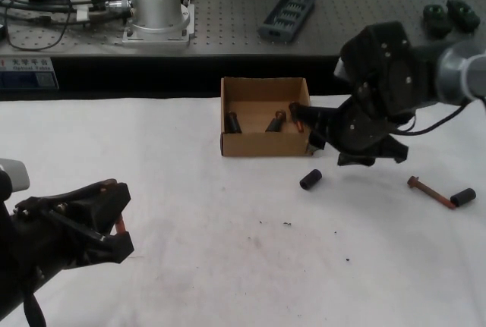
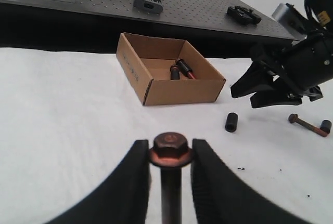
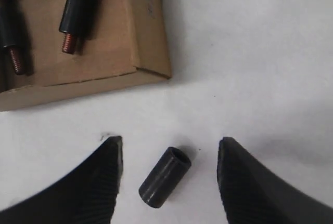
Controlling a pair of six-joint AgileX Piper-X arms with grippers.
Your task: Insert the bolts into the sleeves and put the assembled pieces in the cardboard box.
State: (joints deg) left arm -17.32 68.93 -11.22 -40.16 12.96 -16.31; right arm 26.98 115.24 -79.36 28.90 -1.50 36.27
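A copper-coloured bolt [image 2: 170, 193] with a hexagonal head is held between the two fingers of the left claw [image 2: 170, 148], which is closed on it just under the head. This claw is over the near left part of the desk [image 1: 190, 228], which has a white cover.

A loose black sleeve [image 3: 165, 176] lies on its side on the desk, just in front of the right corner of the cardboard box [image 1: 262, 145]. The right claw [image 3: 170, 143] is above this sleeve with its fingers wide apart, one on each side, and it does not touch the sleeve or hold anything.

In the box lie three pieces [image 3: 73, 18], two of them seen to be a black sleeve with the threaded end of the bolt coming out.

To the right, well apart from the box, a second bolt [image 1: 425, 187] lies on the desk with its tip at another sleeve [image 1: 462, 197]. I cannot tell whether the tip is inside it.
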